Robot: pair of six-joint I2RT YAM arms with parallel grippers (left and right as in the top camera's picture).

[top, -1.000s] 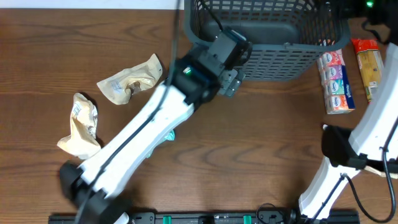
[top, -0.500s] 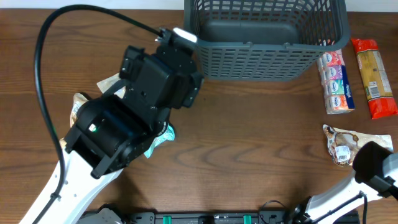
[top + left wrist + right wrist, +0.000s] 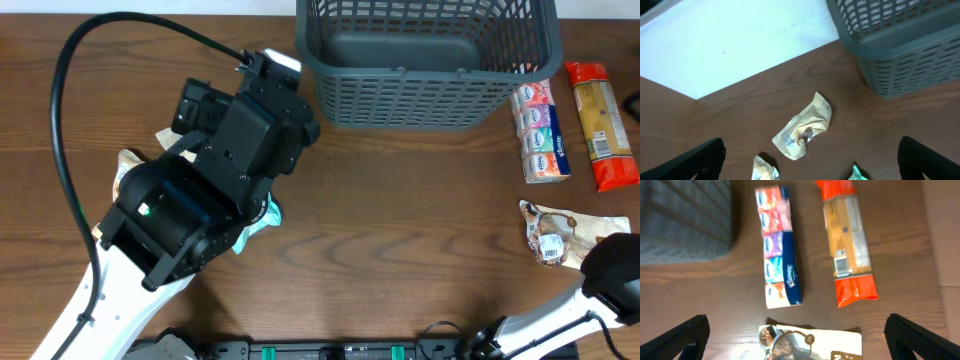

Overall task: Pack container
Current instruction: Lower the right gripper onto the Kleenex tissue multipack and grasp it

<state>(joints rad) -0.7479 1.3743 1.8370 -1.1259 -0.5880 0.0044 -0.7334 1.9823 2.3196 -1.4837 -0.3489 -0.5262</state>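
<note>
Our left gripper [image 3: 810,162], spread wide and empty, faces the large dark grey-blue slotted plastic basket [image 3: 430,95].
We see it ahead and rightward, unfilled, at the far edge of the brown wooden table [image 3: 400,220], long axis left-to-right. We judge this arm nearer than our right gripper [image 3: 797,337], also spread wide, holding nothing.

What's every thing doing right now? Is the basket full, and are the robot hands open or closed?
Basket: upright, nothing visible inside.
Tissue pack: flat on the table, outside the basket.
Orange packet: flat, beside the tissue pack.
Printed packet: flat on the table.
Beige packets: both crumpled, on the table.
Teal packet: partly hidden under the left arm.
Left gripper: open, empty.
Right gripper: open, empty.
</note>
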